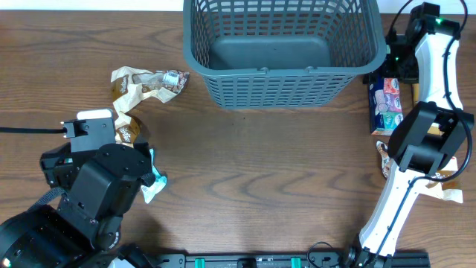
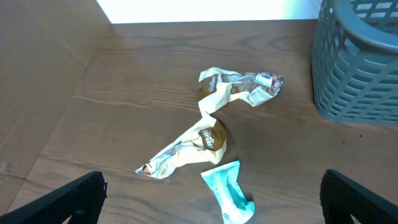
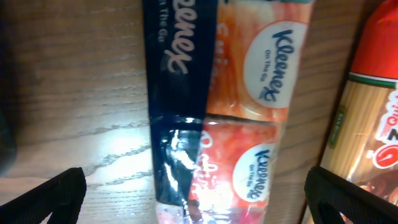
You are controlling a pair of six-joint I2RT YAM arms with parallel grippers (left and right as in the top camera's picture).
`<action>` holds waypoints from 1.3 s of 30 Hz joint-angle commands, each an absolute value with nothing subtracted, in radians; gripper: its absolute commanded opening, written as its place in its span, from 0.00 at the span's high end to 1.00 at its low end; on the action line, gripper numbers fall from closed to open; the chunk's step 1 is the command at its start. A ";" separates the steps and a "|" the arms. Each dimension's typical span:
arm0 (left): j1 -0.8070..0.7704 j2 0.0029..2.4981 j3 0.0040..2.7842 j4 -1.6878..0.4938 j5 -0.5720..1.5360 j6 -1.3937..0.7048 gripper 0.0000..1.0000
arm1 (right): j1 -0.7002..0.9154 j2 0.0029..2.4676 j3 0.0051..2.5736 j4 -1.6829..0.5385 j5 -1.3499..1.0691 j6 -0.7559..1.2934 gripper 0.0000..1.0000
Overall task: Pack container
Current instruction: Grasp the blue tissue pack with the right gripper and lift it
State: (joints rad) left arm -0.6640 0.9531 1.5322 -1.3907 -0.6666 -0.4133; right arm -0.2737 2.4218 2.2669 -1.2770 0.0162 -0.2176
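The dark grey slotted basket (image 1: 282,69) stands at the back middle of the table and is empty; its corner shows in the left wrist view (image 2: 357,62). My left gripper (image 2: 208,205) is open, high over a teal packet (image 2: 229,193), with crumpled tan snack packets (image 2: 211,134) just beyond it. In the overhead view the teal packet (image 1: 154,182) pokes out from under the left arm. My right gripper (image 3: 196,202) is open and straddles a Kleenex tissue pack (image 3: 249,93), which lies right of the basket (image 1: 385,104).
The crumpled tan wrappers (image 1: 145,83) lie left of the basket. A red and tan packet (image 3: 367,124) lies beside the Kleenex pack. Further packets (image 1: 446,192) lie under the right arm near the table's right edge.
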 commanded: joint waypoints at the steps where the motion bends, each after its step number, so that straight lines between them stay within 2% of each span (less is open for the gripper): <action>1: -0.664 0.953 1.541 -1.400 -0.693 -0.400 0.01 | -0.282 2.438 2.224 -1.264 0.027 -0.203 0.01; 21: -0.664 0.953 1.541 -1.400 -0.693 -0.400 0.01 | -0.285 2.440 2.074 -1.172 0.030 -0.207 0.01; 22: -0.664 0.953 1.541 -1.400 -0.693 -0.400 0.02 | -0.285 2.440 2.073 -1.171 0.030 -0.207 0.07; 23: -0.664 0.953 1.541 -1.400 -0.693 -0.400 0.01 | -0.285 2.440 2.073 -1.170 0.030 -0.206 0.27; 24: -0.664 0.953 1.541 -1.400 -0.693 -0.400 0.02 | -0.285 2.440 2.073 -1.169 0.030 -0.206 0.55; 25: -0.664 0.953 1.541 -1.400 -0.693 -0.400 0.01 | -0.285 2.440 2.073 -1.169 0.030 -0.206 0.73; 27: -0.664 0.953 1.541 -1.400 -0.693 -0.400 0.01 | -0.285 2.440 2.073 -1.170 0.030 -0.205 0.99; 39: -0.664 0.953 1.541 -1.406 -0.693 -0.400 0.01 | -0.373 2.439 2.169 -1.257 0.053 -0.118 0.99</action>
